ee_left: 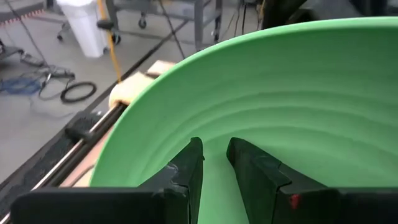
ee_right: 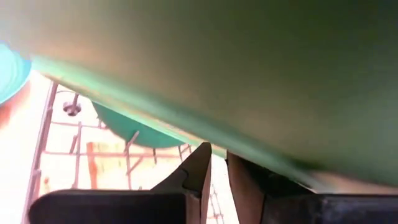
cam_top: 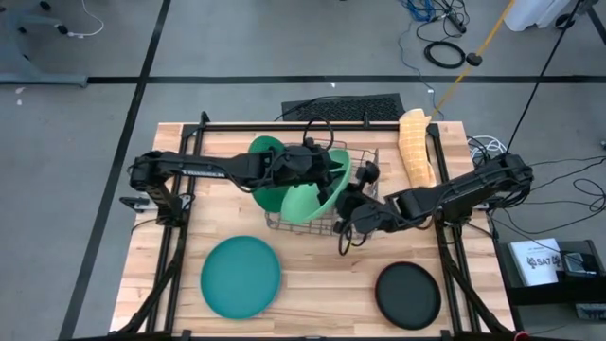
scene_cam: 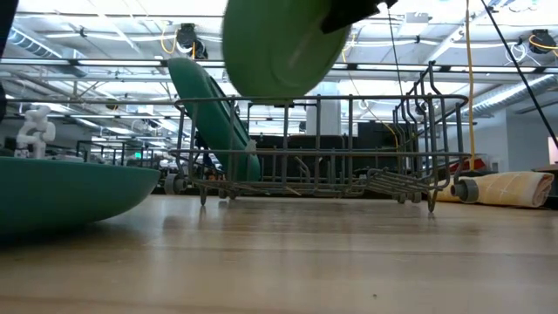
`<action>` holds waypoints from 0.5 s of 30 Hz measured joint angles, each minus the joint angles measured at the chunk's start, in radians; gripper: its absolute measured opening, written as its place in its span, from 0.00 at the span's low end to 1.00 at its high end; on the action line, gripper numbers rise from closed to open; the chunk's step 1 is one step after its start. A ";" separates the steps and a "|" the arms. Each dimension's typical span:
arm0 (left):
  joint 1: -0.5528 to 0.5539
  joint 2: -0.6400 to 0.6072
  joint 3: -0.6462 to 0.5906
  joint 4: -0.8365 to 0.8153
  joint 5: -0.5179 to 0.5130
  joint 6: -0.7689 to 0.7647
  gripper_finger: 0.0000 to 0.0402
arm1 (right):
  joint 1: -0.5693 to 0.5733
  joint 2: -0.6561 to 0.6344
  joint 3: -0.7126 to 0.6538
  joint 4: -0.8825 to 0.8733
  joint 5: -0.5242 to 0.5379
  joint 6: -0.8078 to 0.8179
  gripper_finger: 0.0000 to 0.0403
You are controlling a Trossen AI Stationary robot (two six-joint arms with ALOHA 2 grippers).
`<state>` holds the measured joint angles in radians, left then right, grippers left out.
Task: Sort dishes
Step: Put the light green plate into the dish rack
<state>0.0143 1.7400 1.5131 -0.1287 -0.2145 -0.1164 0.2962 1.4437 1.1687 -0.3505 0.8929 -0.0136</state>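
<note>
A light-green plate [cam_top: 305,204] is lifted above the grey wire rack [scene_cam: 349,174], tilted, its underside [scene_cam: 279,48] toward the table's near edge. My left gripper [ee_left: 215,155] reaches in from the left over its inner face [ee_left: 280,93]. My right gripper [ee_right: 217,158] is at its right rim from below. Both show only a narrow gap. A darker green plate [scene_cam: 209,113] stands on edge in the rack. A teal plate [cam_top: 241,275] lies flat at the near left. A black-faced plate [cam_top: 408,295] lies flat at the near right. My left gripper is on the light-green plate's inner face near its rim [ee_left: 214,134], coming from the table's far left. Green shows in the narrow gap between the fingers. The fingers hide the exact place of hold. The plate is lifted clear of the rack and tilted. My right gripper meets the plate's rim [ee_right: 186,134] right at its fingertips, slanting up from the table's near right under the plate's underside. The plate covers one fingertip [ee_right: 245,171], so the kind of hold does not show.
The rack [cam_top: 284,225] stands mid-table under the lifted plate. A rolled beige mat [cam_top: 415,147] lies at the far right. Bare wood shows between the teal and black plates [cam_top: 331,284].
</note>
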 joint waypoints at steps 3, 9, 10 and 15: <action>-0.001 0.027 0.000 0.089 0.026 -0.008 0.23 | 0.012 -0.041 0.000 -0.091 -0.006 0.081 0.12; -0.002 0.059 0.002 0.196 0.031 -0.044 0.23 | 0.020 -0.081 0.000 -0.142 -0.003 0.137 0.12; -0.002 0.064 0.002 0.207 0.031 -0.058 0.23 | 0.021 -0.081 0.000 -0.148 -0.001 0.139 0.12; -0.002 0.071 0.001 0.221 0.028 -0.096 0.23 | 0.017 -0.078 0.000 -0.164 0.002 0.161 0.12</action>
<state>0.0123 1.8107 1.5138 0.0924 -0.1869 -0.2127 0.3128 1.3657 1.1687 -0.5149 0.8944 0.1471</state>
